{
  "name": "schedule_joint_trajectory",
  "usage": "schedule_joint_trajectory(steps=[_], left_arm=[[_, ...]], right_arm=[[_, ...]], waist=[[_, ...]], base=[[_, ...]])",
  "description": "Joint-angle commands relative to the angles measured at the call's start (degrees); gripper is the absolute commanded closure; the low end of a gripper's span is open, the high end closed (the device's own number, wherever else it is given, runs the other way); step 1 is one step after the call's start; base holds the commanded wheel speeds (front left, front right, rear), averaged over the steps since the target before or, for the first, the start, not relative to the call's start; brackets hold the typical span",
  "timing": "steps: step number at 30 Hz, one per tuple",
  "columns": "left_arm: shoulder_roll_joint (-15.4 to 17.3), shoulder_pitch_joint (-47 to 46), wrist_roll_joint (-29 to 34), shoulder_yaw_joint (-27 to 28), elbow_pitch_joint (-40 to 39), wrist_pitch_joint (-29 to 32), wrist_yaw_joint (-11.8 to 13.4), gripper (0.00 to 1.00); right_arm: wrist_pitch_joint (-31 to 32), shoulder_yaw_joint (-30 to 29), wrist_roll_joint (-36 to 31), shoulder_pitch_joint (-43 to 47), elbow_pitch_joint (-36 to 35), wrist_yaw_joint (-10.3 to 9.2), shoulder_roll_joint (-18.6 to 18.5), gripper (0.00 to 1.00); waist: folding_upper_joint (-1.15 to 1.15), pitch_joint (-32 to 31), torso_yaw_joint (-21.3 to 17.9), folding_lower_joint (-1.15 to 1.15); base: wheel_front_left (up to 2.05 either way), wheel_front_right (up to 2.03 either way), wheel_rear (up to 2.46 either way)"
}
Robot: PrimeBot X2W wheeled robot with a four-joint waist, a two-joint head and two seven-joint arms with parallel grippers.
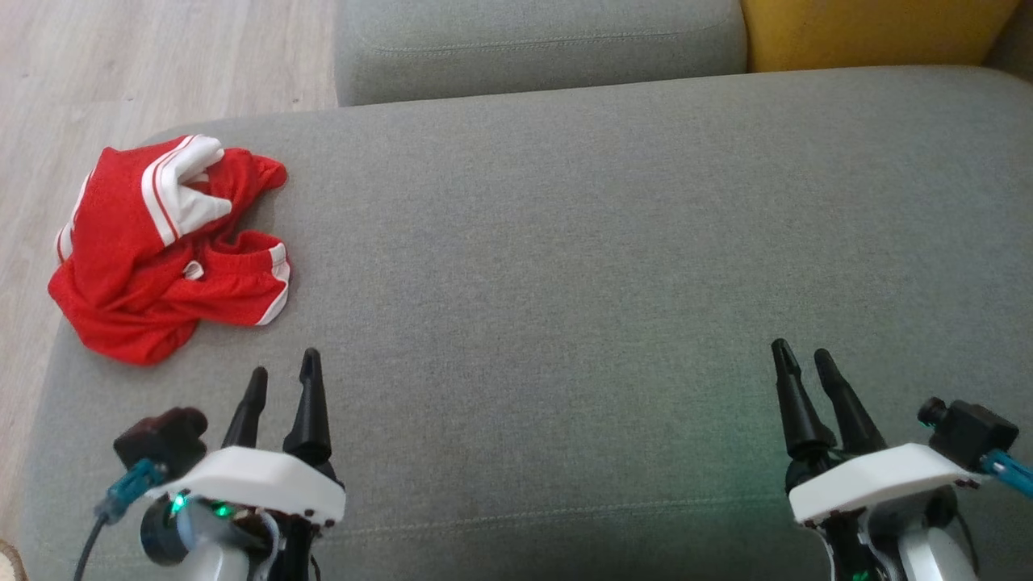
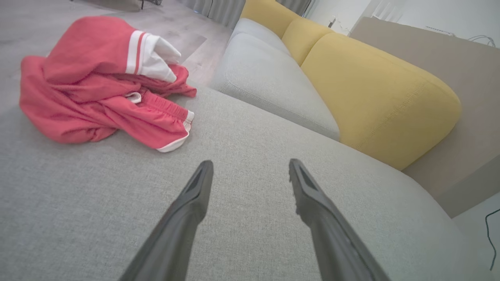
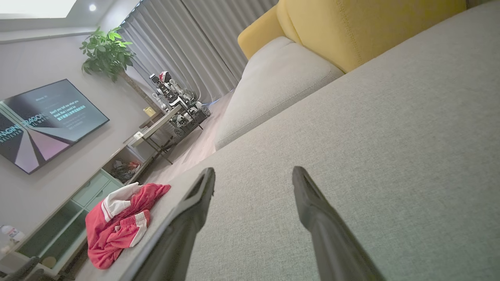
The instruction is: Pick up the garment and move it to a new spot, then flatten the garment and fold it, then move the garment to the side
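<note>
You have every step left: the garment (image 1: 165, 246) lies crumpled at the left corner of the couch (image 1: 565, 242), untouched, just ahead of your left gripper (image 1: 282, 381), and both it and the right gripper (image 1: 803, 355) hang spread and empty.

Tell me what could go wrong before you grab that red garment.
1. The garment sits bunched at the left edge of the cushion; a nudge from the open left gripper might push it onto the floor.
2. Its layers are crumpled, so a pinch may catch one fold only and lift it twisted.
</note>
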Motion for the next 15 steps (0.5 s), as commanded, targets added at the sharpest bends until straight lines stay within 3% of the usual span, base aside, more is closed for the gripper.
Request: schedule_joint_trajectory(steps=[1,15], left_arm=[[1.4,-2.9,2.1,0.6,-2.7,-0.8,0.7,0.00],[4.4,-3.7,11.6,-4.5,-6.5,-3.2,6.4,0.00]], right_arm=[[-1.1,1.0,-1.9,-3.0,-2.5,0.00,-0.6,0.00],[-3.5,1.8,-13.6,-3.5,-3.3,0.00,-0.7,0.00]], waist=[[0.00,0.0,0.0,0.00],[0.00,0.3,-0.3,0.00]], base=[[0.00,0.00,0.00],[0.00,0.00,0.00]])
